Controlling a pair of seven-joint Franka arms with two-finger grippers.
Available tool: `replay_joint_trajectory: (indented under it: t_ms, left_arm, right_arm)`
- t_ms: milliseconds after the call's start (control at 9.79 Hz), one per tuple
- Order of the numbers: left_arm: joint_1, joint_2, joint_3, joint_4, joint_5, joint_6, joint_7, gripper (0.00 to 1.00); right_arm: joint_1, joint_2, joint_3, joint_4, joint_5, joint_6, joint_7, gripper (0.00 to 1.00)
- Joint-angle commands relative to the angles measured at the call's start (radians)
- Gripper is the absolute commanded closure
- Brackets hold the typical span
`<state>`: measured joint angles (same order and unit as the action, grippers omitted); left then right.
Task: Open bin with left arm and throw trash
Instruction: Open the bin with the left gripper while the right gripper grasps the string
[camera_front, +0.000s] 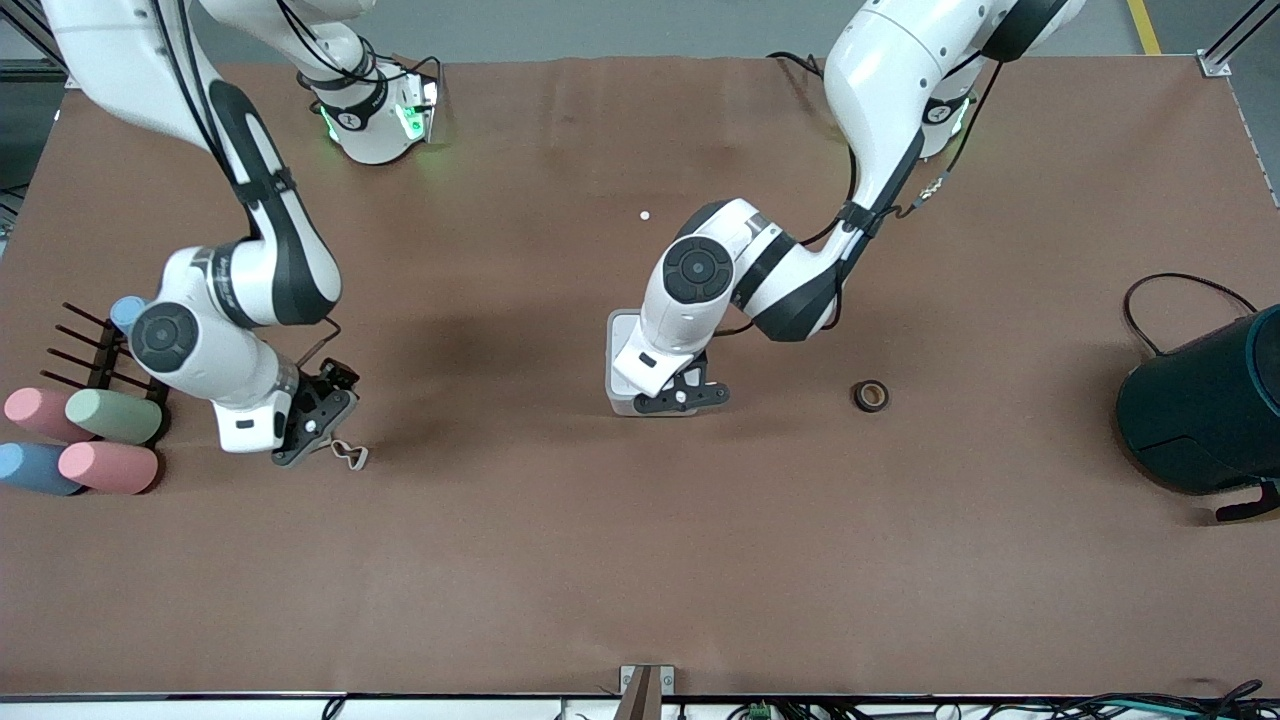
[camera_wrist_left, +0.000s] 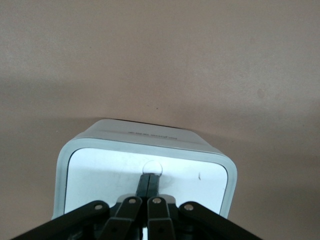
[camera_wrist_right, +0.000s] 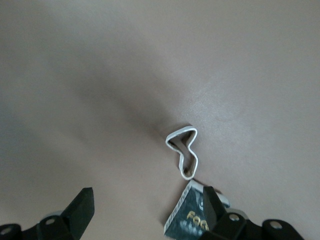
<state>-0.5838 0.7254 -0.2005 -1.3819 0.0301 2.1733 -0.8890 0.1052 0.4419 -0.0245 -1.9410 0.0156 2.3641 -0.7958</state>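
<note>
my left gripper sits on the bin mid-table, fingers pinched together on the round button of its closed white lid; the contents can't be seen. my right gripper hovers spread wide, holding nothing, over the white loop and black packet, toward the right arm's end from the bin. the tape roll lies toward the left arm's end from the bin.
</note>
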Motion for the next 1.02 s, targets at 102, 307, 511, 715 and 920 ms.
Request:
replay_joint_trajectory:
  t_ms: [102,307,511,715,920]
  left_arm:
    - [0.016,-0.087,0.012,0.023,0.039,-0.175,0.002,1.0]
    - [0.108,-0.167,0.013,0.023,0.048,-0.312,0.114,0.75]
    - [0.243,-0.204,0.013,-0.035,0.075,-0.409,0.23,0.39]
    - [0.346,-0.211,0.0,-0.104,0.125,-0.379,0.298,0.21]
    - [0.377,-0.314,0.001,-0.379,0.126,-0.084,0.303,0.0]
  right_arm:
    - [-0.012,0.108,0.008,0.019,0.001,0.134,-0.023,0.13]
    - [-0.016,0.132,0.008,0.028,-0.006,0.178,-0.023,0.18]
    - [-0.022,0.136,0.006,0.048,-0.008,0.178,-0.06,0.28]
    - [-0.029,0.162,0.006,0.063,-0.006,0.181,-0.065,0.36]
    - [-0.03,0.179,0.006,0.062,-0.002,0.184,-0.065,0.4]
